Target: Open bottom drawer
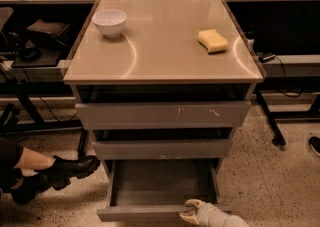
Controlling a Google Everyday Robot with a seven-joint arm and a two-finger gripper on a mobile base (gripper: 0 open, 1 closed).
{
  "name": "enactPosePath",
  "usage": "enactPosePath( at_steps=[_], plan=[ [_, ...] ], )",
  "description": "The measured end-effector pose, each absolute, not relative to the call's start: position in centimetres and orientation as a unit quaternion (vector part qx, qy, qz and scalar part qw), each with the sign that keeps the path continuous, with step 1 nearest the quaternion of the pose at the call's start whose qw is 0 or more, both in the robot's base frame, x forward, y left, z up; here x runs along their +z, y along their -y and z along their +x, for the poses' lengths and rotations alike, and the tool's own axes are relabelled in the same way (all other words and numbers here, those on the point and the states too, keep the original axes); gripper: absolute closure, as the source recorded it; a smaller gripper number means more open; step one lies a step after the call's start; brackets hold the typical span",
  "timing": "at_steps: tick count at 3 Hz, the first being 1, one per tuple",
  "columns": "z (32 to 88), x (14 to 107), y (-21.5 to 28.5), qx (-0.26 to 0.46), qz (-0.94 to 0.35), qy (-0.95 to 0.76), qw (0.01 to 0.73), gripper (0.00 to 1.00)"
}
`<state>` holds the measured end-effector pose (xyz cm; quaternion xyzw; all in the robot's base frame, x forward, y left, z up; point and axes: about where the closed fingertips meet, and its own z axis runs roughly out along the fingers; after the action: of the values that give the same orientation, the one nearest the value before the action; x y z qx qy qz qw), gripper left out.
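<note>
The bottom drawer (145, 214) of the grey cabinet stands pulled out, and its shallow dark tray is bare. Its plain front panel runs along the lower edge of the camera view. My gripper (190, 210), pale and cream-coloured, comes in from the bottom right. It is shut on the right part of that front panel, with one finger (193, 203) inside the tray and the other on the outer face.
Above are the mid-width drawer front (162, 149) and the wide scratched one (162, 115), both slightly ajar. A white bowl (109, 22) and a yellow sponge (212, 40) sit on the cabinet top (165, 56). A person's black boots are held above the floor at left.
</note>
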<state>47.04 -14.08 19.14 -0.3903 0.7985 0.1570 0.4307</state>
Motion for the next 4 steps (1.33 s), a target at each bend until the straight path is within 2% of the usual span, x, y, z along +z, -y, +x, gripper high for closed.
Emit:
enactPosePath(
  at_steps=[2, 3, 4],
  plan=[
    [45.83, 19.32, 14.36, 0.162, -0.388, -0.797, 0.434, 1.0],
    [45.83, 19.32, 14.36, 0.162, -0.388, -0.797, 0.434, 0.81],
    [45.83, 19.32, 14.36, 0.162, -0.388, -0.797, 0.434, 0.58]
  ],
)
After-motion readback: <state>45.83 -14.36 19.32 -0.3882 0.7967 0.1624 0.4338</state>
